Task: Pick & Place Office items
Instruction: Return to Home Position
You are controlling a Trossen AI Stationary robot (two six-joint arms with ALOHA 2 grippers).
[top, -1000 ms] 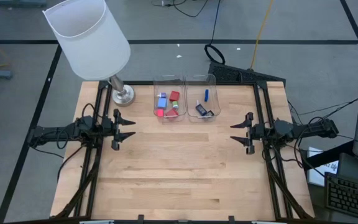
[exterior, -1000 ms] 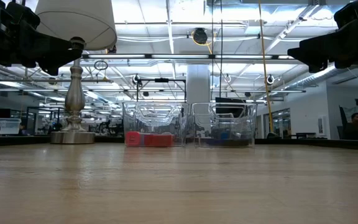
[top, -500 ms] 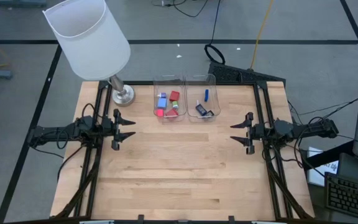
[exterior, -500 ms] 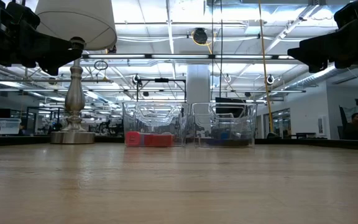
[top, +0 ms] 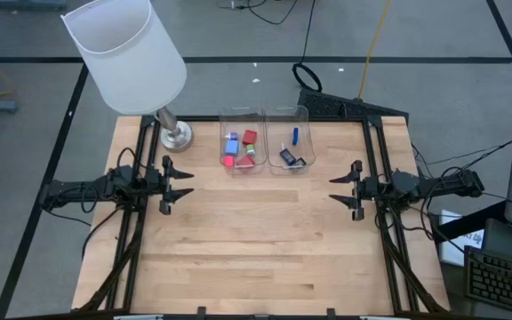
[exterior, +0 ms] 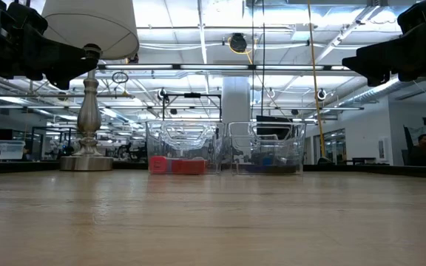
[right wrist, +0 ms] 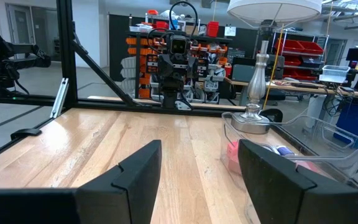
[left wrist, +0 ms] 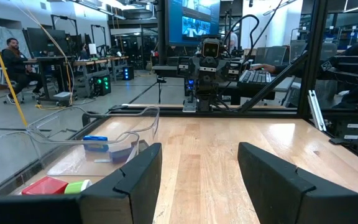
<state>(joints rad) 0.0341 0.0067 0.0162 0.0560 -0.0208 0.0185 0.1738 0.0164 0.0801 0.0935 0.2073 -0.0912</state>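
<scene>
Pale wooden table (top: 256, 249) in an open workshop, one arm at each side and the office items lying in two clear bins at the far edge.

At the far left corner stands a white-shaded lamp (top: 124, 55) on a metal base. The left gripper (top: 185, 183) hangs above the table's left side, pointing inward, with its fingers spread wide apart. Right of the lamp's base, the left bin (top: 241, 123) holds red pieces (top: 250, 137), a light blue piece (top: 232, 143) and a green piece (top: 250, 152), all bunched toward its near end. Just beside it, the right bin (top: 283, 124) holds a blue piece (top: 296, 135) and, nearer, a dark piece (top: 287, 156) with a black piece (top: 299, 163) against it. The right gripper (top: 336, 189) hangs above the table's right side, facing the left one, its fingers likewise spread apart.
</scene>
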